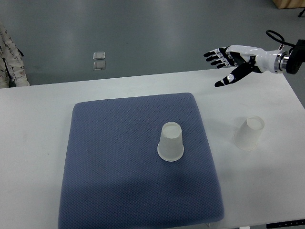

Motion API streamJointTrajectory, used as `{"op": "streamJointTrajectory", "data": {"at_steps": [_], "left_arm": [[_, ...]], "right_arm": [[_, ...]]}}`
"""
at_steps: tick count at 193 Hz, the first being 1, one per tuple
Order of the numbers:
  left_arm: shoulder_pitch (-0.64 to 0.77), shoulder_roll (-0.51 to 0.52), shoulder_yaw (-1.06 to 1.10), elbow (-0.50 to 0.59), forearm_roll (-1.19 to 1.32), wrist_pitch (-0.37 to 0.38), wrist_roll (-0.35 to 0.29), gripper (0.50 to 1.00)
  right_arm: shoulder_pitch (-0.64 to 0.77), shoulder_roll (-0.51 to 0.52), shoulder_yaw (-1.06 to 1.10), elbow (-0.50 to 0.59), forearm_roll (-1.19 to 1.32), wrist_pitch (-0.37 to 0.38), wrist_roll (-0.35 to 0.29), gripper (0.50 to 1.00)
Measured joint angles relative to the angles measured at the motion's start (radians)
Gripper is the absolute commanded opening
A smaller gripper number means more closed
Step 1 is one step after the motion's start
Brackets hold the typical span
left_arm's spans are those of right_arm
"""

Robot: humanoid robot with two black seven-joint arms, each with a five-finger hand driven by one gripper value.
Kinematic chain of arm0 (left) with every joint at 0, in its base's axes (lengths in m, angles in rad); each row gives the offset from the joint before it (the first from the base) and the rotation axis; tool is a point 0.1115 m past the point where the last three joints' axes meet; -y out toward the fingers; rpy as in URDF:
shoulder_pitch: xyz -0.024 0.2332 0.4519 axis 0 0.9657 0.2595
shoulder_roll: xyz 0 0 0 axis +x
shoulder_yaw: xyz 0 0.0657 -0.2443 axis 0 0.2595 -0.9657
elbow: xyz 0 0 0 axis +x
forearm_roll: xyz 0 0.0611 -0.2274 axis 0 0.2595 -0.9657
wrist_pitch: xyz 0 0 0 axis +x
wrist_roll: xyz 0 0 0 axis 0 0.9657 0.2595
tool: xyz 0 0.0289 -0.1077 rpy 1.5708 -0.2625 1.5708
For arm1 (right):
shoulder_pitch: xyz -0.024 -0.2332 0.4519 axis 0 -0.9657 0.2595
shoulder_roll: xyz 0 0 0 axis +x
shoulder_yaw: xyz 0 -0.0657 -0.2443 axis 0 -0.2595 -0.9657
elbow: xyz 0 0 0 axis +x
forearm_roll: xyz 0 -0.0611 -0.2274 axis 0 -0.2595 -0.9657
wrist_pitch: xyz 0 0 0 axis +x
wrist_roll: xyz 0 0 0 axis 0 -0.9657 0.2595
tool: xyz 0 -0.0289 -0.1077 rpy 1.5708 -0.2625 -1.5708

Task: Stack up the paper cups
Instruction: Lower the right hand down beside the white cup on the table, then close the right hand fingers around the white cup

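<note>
We see a white table [33, 143] filling most of the top view, with grey floor [143, 28] beyond its far edge. On the table lies a blue-grey mat [119, 181], reaching from near the middle to the near edge. Our right hand [233, 61] comes in from the right edge and hovers above the far right part of the table, well apart from both cups; its fingers [213, 54] are spread out, released, and grasp nothing. One cup [170, 142] stands upside down on the right half of the mat, its wide rim down on the cloth. The other cup [249, 133] sits on the bare table to the right of the mat, also mouth down as far as we can tell, and apart from the mat's edge. At the far left edge a person's patterned trouser leg [10, 57] shows. On the floor lie two small square pieces [99, 60], one just beside the other.
</note>
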Motion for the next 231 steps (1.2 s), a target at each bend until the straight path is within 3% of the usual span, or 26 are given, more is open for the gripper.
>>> {"op": "streamJointTrajectory", "data": {"at_steps": [34, 69, 146, 231], "left_arm": [[0.0, 0.0, 0.0, 0.0, 0.0, 0.0, 0.0, 1.0], [0.0, 0.0, 0.0, 0.0, 0.0, 0.0, 0.0, 1.0], [0.0, 0.0, 0.0, 0.0, 0.0, 0.0, 0.0, 1.0], [0.0, 0.0, 0.0, 0.0, 0.0, 0.0, 0.0, 1.0]], "right_arm": [[0.019, -0.112, -0.007, 0.099, -0.229, 0.079, 0.051, 0.924], [0.006, -0.199, -0.038, 0.199, -0.425, 0.081, 0.086, 0.924], [-0.019, -0.198, -0.262, 0.202, -0.521, -0.139, 0.089, 0.921], [-0.078, -0.186, -0.303, 0.192, -0.542, -0.253, 0.086, 0.905]]}}
